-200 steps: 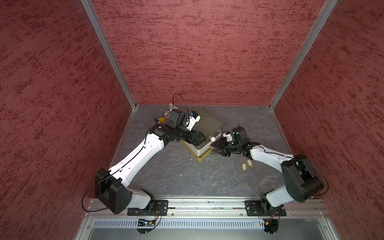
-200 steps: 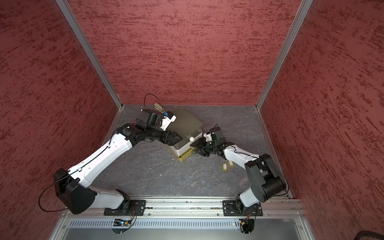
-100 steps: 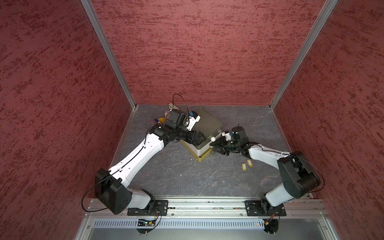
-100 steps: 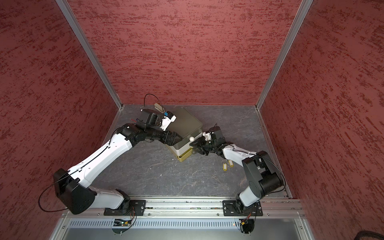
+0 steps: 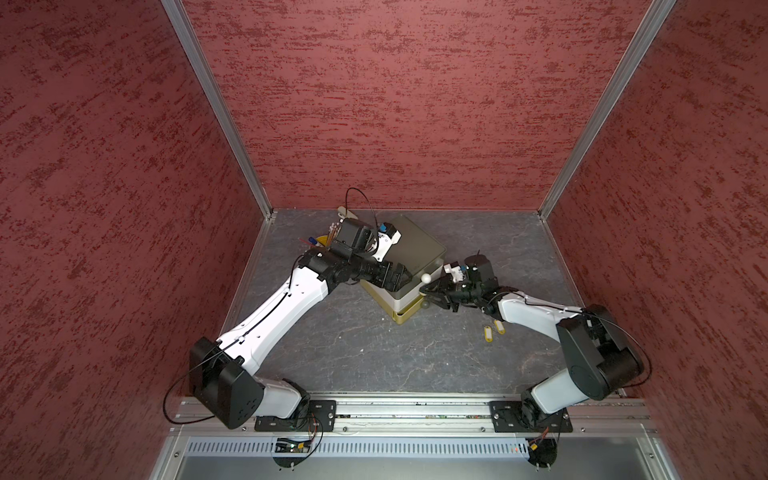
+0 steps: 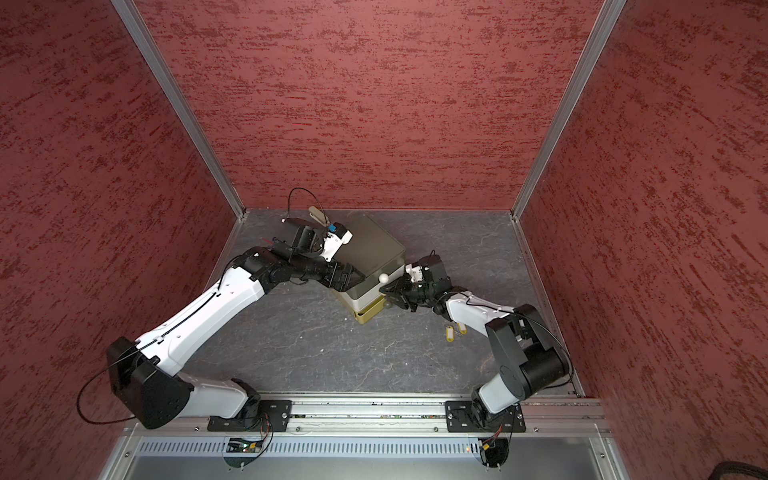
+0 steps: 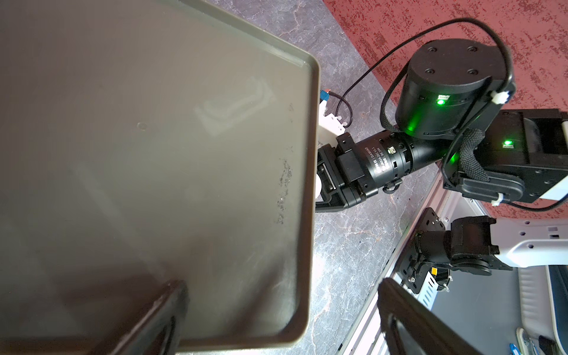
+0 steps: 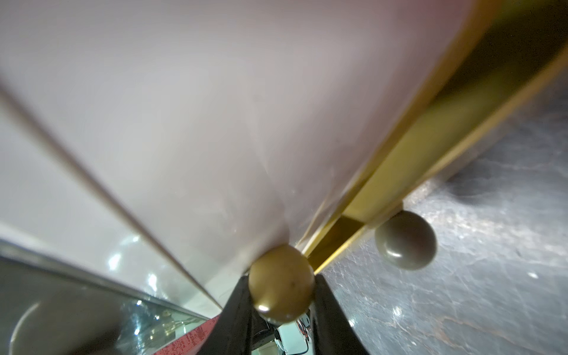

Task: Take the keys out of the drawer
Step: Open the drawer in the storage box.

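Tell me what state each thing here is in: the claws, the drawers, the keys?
left gripper: open, one finger hovering over the cabinet top.
right gripper: closed around the brass-coloured knob.
top drawer: shut.
yellow drawer: pulled out slightly.
yellow-tagged keys: out, lying on the table.

Right end effector [image 5: 429,293] at drawer unit [image 5: 415,249], two yellow-tagged keys [image 5: 488,333] nearby

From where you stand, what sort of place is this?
Likely a robot test cell: left arm and right arm bolted to a metal rail, red panels walling a grey tabletop, one small drawer unit.
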`<action>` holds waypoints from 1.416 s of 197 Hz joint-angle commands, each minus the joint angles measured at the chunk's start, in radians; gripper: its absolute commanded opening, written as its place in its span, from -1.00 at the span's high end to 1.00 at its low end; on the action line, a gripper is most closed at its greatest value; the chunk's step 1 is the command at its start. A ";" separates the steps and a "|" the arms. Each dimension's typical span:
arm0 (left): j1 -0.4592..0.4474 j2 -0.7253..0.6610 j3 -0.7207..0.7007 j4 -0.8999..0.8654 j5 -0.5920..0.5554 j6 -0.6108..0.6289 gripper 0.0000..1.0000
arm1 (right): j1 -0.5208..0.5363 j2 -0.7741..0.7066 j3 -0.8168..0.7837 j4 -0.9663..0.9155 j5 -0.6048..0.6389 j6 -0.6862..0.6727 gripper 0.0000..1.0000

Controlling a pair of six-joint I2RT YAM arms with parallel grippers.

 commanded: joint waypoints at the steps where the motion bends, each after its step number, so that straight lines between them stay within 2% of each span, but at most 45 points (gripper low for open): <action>1: 0.006 0.008 -0.028 -0.057 0.002 -0.020 -0.99 | -0.002 -0.035 -0.019 0.038 0.067 0.005 0.52; 50: 0.006 0.021 -0.028 -0.055 0.002 -0.023 -0.99 | -0.011 -0.086 -0.074 0.007 0.074 -0.003 0.53; 154: 0.005 0.038 -0.023 -0.055 -0.006 -0.025 -0.99 | -0.041 -0.337 -0.221 -0.113 0.086 -0.024 0.53; 279: 0.005 0.051 -0.023 -0.050 -0.009 -0.032 -0.99 | -0.099 -0.619 -0.336 -0.368 0.075 -0.088 0.55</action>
